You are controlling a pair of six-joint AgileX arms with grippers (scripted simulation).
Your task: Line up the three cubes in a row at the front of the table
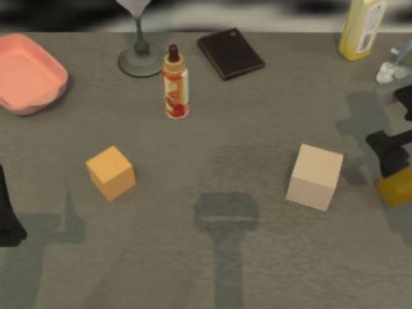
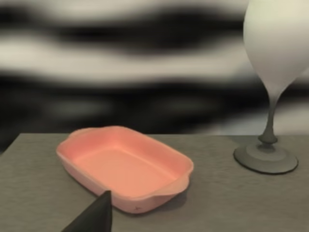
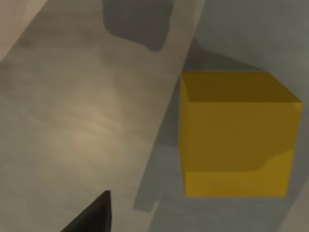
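Three cubes rest on the grey-brown table (image 1: 212,135). The medium light-orange cube (image 1: 111,172) sits left of centre and the large cream-beige cube (image 1: 315,176) right of centre. At the right edge lies the small mustard-yellow cube (image 1: 394,187) (image 3: 236,133). My right gripper (image 1: 391,166) hovers directly above it, open and holding nothing; one dark fingertip (image 3: 99,215) shows in the right wrist view, apart from the cube. My left gripper (image 1: 9,222) is parked at the left edge, open, with one fingertip (image 2: 96,215) showing.
Along the back stand a pink tray (image 1: 29,74) (image 2: 125,166), a stemmed glass (image 1: 140,55) (image 2: 270,145), a small sauce bottle (image 1: 175,87), a dark wallet (image 1: 230,53) and a yellow bottle (image 1: 362,29). A pale object (image 1: 393,67) lies at the far right.
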